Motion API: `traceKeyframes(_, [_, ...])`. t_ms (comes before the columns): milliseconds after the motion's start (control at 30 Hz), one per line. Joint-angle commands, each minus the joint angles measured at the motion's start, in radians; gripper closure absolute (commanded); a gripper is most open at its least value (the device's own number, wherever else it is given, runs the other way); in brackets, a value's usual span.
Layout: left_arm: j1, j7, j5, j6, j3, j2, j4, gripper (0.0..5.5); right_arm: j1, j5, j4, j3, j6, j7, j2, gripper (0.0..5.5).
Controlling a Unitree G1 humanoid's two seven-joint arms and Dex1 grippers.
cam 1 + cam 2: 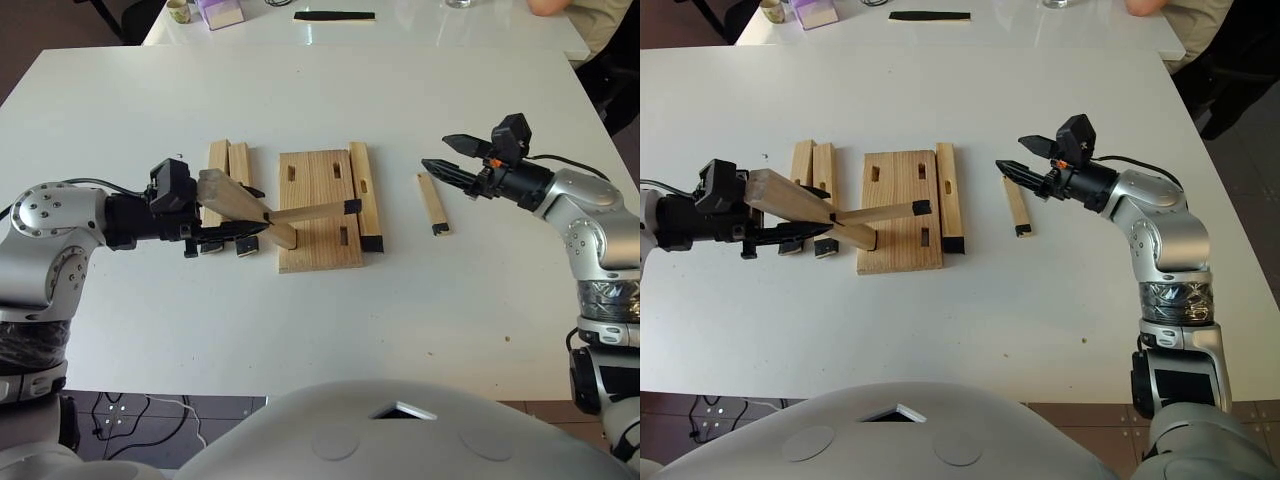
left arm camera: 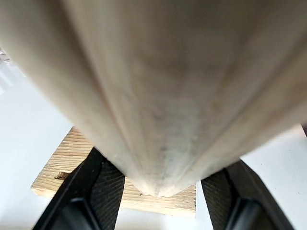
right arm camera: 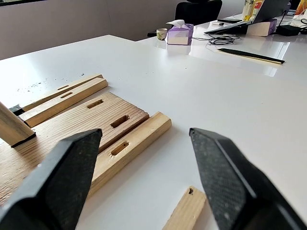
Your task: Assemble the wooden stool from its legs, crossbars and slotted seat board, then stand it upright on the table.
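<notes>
White desk holds the seat board flat, slots up; our left hand clamps a leg standing upright in its slot, while our right hand hovers wide near a spare crossbar.

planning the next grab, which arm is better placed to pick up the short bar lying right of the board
Right. The right fingers are open and close by the bar; the left fingers are shut on a leg at the board's left edge.
</notes>
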Motion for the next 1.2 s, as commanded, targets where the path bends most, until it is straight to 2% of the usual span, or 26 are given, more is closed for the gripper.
traceKeyframes(33, [0.019,0.028,0.045,0.039,-0.035,-0.008,0.019,3.38,-0.007,-0.005,-0.002,-0.004,0.005,-0.009,0.003,2.13])
traceKeyframes(100, [0.005,0.026,0.013,0.055,-0.022,-0.006,0.010,3.38,-0.006,-0.007,0.001,-0.011,0.003,-0.014,0.002,2.13])
traceKeyframes(133, [0.000,0.025,0.003,0.061,-0.021,-0.007,0.005,3.04,-0.003,-0.004,0.003,-0.017,0.001,-0.015,0.003,2.13])
traceKeyframes(300, [0.012,0.031,-0.004,0.069,0.005,-0.013,-0.011,2.36,-0.002,0.002,0.019,-0.040,-0.005,-0.030,0.014,2.13])
traceKeyframes(533, [0.182,-0.020,0.000,0.076,0.128,0.056,-0.055,2.36,0.061,0.002,-0.002,-0.064,-0.006,-0.037,0.010,2.13])
traceKeyframes(667, [0.300,0.034,0.115,0.010,0.191,0.053,0.066,2.36,0.083,0.003,-0.019,-0.078,-0.007,-0.058,0.015,2.13])
traceKeyframes(767, [0.312,0.257,0.138,0.014,0.257,-0.099,0.153,2.36,0.080,0.000,-0.022,-0.077,-0.008,-0.084,0.037,2.13])
traceKeyframes(867, [0.280,0.539,0.211,0.005,0.258,-0.261,0.146,2.36,0.092,-0.001,-0.028,-0.072,-0.012,-0.099,0.051,2.13])
traceKeyframes(933, [0.243,0.744,0.242,0.062,0.251,-0.371,0.095,2.36,0.087,-0.003,-0.028,-0.071,-0.006,-0.109,0.058,2.13])
traceKeyframes(1067, [0.244,0.989,0.282,0.197,0.187,-0.527,-0.031,2.36,0.050,-0.015,-0.007,-0.049,-0.002,-0.100,0.057,2.13])
traceKeyframes(1200, [0.254,1.128,0.303,0.306,0.134,-0.635,-0.098,2.36,0.006,-0.035,0.038,-0.027,-0.013,-0.086,0.049,2.13])
